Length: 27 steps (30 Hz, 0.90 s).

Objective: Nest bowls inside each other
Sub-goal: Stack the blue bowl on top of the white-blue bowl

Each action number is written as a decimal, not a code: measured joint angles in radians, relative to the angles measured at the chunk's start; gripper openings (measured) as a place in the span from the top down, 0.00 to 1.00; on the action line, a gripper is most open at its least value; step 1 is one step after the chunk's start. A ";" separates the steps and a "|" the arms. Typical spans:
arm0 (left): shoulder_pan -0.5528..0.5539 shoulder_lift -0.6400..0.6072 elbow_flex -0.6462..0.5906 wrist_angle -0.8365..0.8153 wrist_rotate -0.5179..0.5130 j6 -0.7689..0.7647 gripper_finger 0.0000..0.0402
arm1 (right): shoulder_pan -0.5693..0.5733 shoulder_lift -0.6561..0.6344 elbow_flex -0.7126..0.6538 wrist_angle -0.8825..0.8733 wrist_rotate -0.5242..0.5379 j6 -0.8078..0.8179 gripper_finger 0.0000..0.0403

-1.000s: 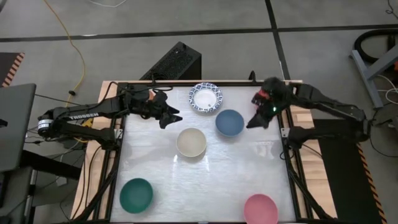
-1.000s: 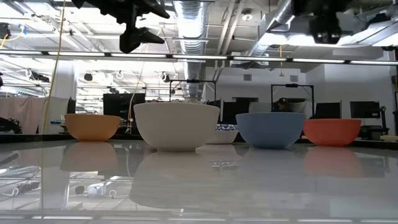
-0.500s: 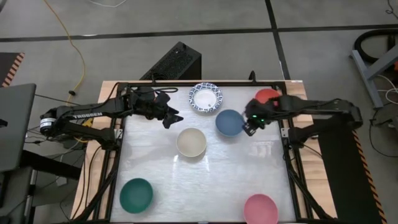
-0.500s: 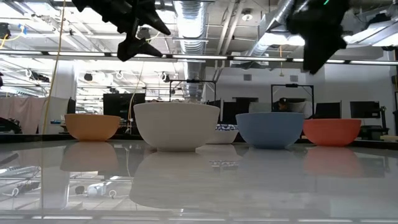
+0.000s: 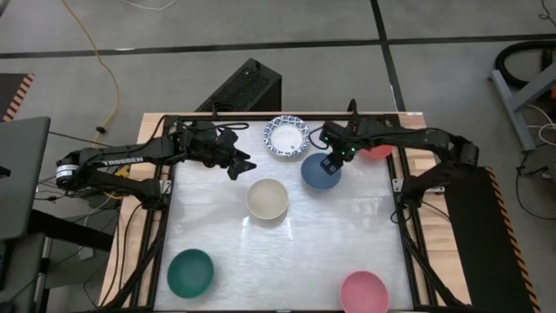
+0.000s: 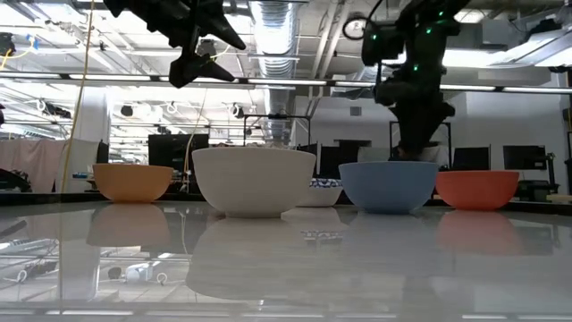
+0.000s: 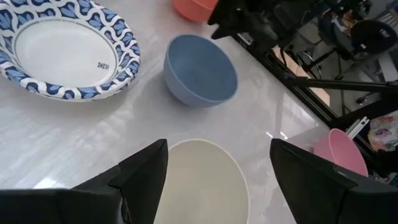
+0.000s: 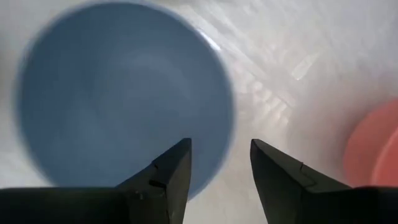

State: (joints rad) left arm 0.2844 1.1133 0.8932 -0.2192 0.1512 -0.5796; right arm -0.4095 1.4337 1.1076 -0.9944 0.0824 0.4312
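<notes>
The blue bowl [image 5: 318, 174] stands on its base right of the table's centre, behind the cream bowl [image 5: 267, 199]. My right gripper [image 5: 331, 162] hangs open over the blue bowl's right rim [image 8: 229, 118], pointing steeply down. One finger is over the bowl's inside and one is outside. In the low view its tips [image 6: 412, 152] end just above the rim. My left gripper [image 5: 240, 166] waits open in the air to the far left of the cream bowl [image 7: 199, 180]. A white bowl with a blue patterned rim [image 5: 287, 137] sits at the far edge. The red bowl [image 5: 377, 151] is partly under my right arm.
A teal bowl [image 5: 190, 271] stands near the front left corner and a pink bowl [image 5: 364, 291] near the front right. An orange bowl [image 6: 132, 182] shows at the far left in the low view only. The table's front middle is bare.
My right gripper has swung from above the red bowl at the far right corner toward the table's left and down. It has tipped from slanting to pointing steeply down, and now hangs over the blue bowl's right rim. No bowl has moved.
</notes>
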 joint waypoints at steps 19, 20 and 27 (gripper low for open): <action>0.000 0.000 0.000 0.000 0.000 -0.008 0.32 | -0.039 0.150 0.000 0.068 -0.002 -0.088 0.68; 0.000 0.000 0.000 0.000 -0.001 -0.008 0.32 | -0.042 0.150 0.000 0.065 -0.002 -0.086 0.72; 0.000 0.000 0.000 0.000 -0.001 -0.008 0.32 | -0.051 0.152 0.001 0.060 -0.024 -0.059 0.96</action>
State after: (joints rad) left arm 0.2844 1.1133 0.8932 -0.2194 0.1505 -0.5873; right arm -0.4610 1.5859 1.1084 -0.9341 0.0582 0.3726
